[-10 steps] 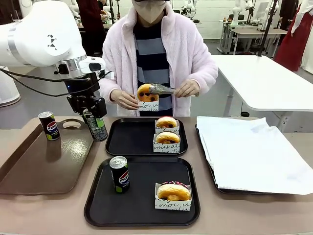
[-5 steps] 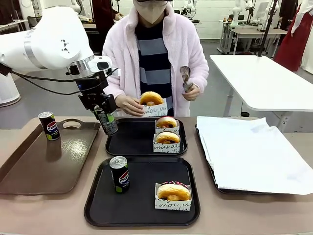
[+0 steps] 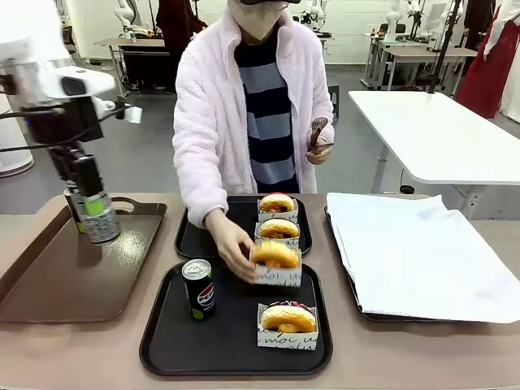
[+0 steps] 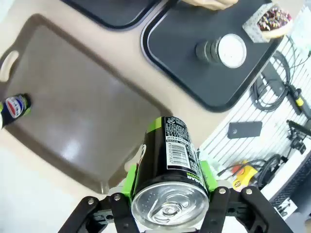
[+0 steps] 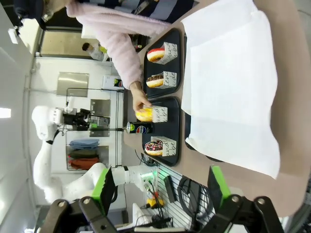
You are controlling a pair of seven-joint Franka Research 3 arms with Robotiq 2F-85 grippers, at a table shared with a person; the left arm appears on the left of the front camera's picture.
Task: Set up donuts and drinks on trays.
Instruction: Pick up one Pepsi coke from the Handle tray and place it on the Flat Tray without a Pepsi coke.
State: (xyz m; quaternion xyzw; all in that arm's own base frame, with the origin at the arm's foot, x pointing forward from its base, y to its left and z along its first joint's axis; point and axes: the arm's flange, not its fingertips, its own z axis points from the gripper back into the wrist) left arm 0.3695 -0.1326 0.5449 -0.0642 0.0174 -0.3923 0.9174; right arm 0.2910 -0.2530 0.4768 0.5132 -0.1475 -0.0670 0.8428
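On the near black tray (image 3: 162, 341) we see a standing Pepsi can (image 3: 199, 289) at its left and a sleeved, chocolate-iced donut (image 3: 288, 322) at its right front. At this tray's far edge the person's hand (image 3: 231, 248) holds a yellow-iced donut in its sleeve (image 3: 276, 262), touching or just above the tray; we cannot tell which.

Next back, the far black tray (image 3: 195, 244) carries two sleeved donuts (image 3: 277, 214), one behind the other. To the right lies the white-paper-lined tray (image 3: 406, 252).

At left, above the brown handled tray (image 3: 73, 276), our left gripper (image 3: 91, 201) clamps a second can (image 3: 97, 213), tilted and clear of the surface. A third can (image 4: 13, 108) stands at that tray's far side.

Our right gripper (image 5: 159, 189) stands with its jaws apart, nothing between them. The person's other hand (image 3: 319, 149) holds tongs (image 3: 316, 130) at chest height.
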